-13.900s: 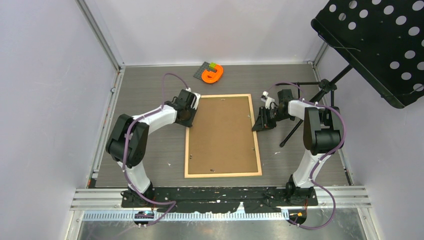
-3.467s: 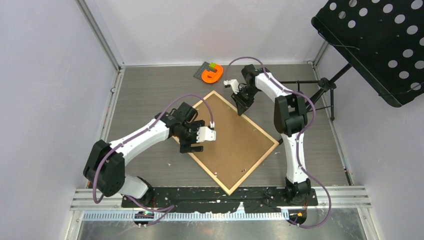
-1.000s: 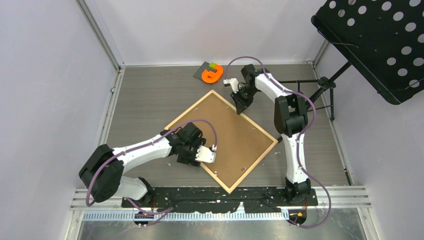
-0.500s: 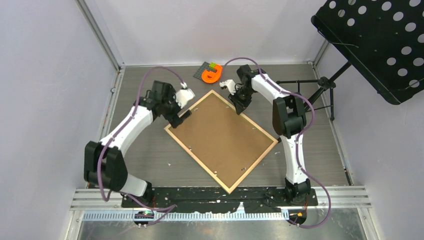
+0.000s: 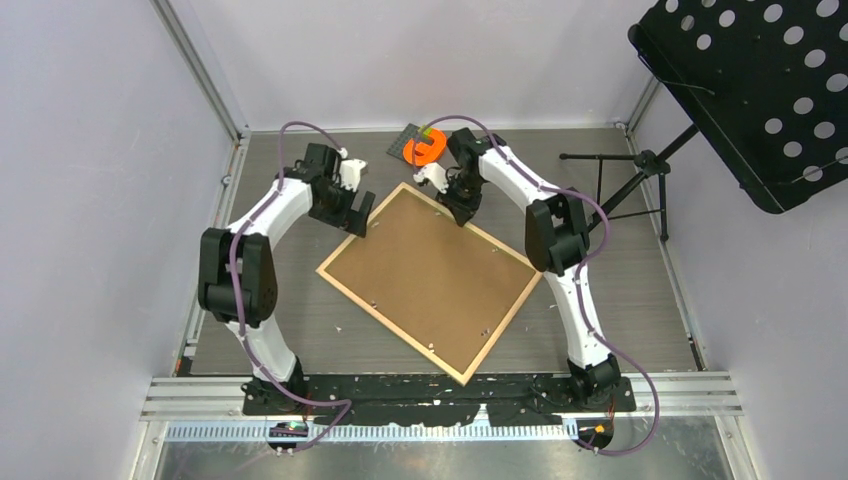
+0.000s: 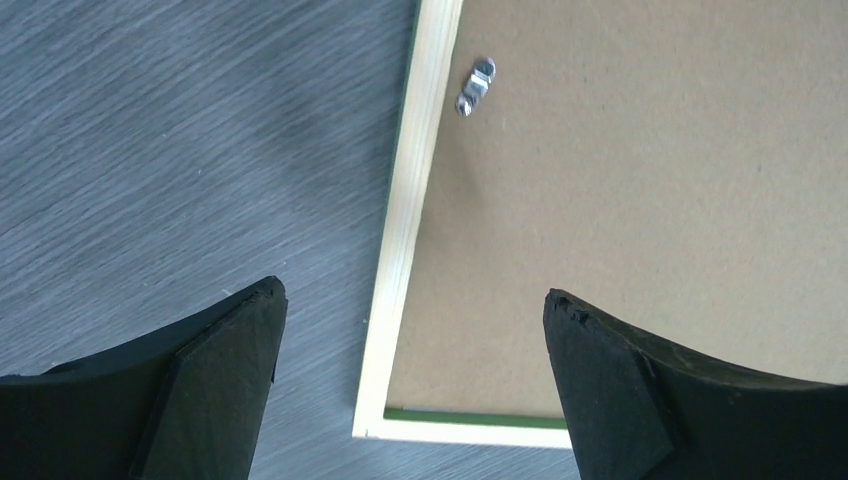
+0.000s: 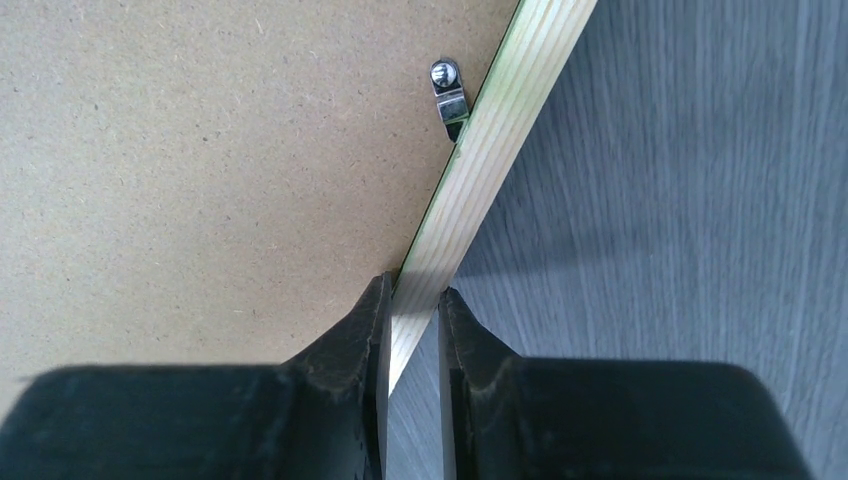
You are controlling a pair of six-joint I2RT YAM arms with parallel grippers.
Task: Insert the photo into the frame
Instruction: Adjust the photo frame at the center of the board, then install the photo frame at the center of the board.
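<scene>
Right gripper [image 7: 412, 300] is pinching the frame [image 7: 500, 130] by its far rail; left gripper [image 6: 410, 295] is hovering spread over its left short rail. Frame is lying skewed on counter [image 5: 280, 300], backing board [image 5: 430, 275] up.

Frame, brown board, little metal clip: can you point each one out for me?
frame [image 7: 487, 160]: right wrist view, on the pale wood rail.
board [image 5: 430, 265]: top view, middle of its brown face.
clip [image 6: 476, 86]: left wrist view, on the metal tab.
</scene>
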